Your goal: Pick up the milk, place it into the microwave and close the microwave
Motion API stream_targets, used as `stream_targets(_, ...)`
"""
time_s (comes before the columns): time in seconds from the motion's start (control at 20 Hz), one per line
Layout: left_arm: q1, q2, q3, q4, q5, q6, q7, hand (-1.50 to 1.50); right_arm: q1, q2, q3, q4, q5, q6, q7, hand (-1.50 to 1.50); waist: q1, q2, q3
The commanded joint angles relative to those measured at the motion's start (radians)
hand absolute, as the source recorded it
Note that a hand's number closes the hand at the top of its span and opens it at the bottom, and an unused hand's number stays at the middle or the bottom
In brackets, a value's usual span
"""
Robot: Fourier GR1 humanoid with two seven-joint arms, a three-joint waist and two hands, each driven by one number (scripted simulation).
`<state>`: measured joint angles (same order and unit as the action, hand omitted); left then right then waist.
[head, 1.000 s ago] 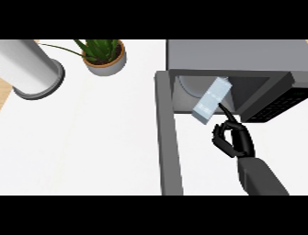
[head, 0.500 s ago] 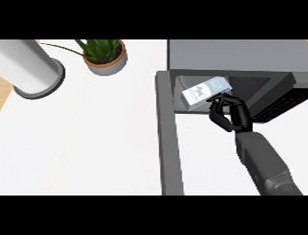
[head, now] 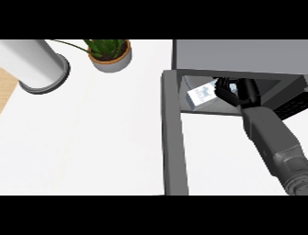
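Milk (head: 200, 94) lies beside my curled right hand (head: 236, 92) inside the microwave (head: 251, 57) — it is on its side, and I have let go.

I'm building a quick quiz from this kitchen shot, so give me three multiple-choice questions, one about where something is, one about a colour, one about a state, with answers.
1. Where is the milk carton?
A. inside the microwave
B. beside the potted plant
C. on the counter's near edge

2. What colour is the plant's pot?
A. blue
B. orange-brown
C. black

3. The microwave door is:
A. closed
B. removed
C. open

Answers: 1 A, the carton sits in the cavity at the right hand; 2 B, the pot's rim shows that colour; 3 C, the door swings out toward the viewer.
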<state>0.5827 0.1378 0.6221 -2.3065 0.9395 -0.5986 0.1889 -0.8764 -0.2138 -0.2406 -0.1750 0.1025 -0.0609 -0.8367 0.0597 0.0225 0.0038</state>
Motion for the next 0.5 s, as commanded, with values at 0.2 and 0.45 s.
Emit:
stream_targets(0.2,-0.058,0.013,0.001,-0.014,-0.015,0.006,-0.001,-1.5,-0.086,-0.049,0.035,0.05,0.062,-0.095,0.059,1.5,0.031,0.014,0.0)
stream_targets(0.45,-0.095,0.055,-0.003,0.0,0.001,0.03,0.022,-1.5,-0.133,-0.09,0.031,0.062,0.074,-0.217,0.106,1.5,0.055,0.031,0.002)
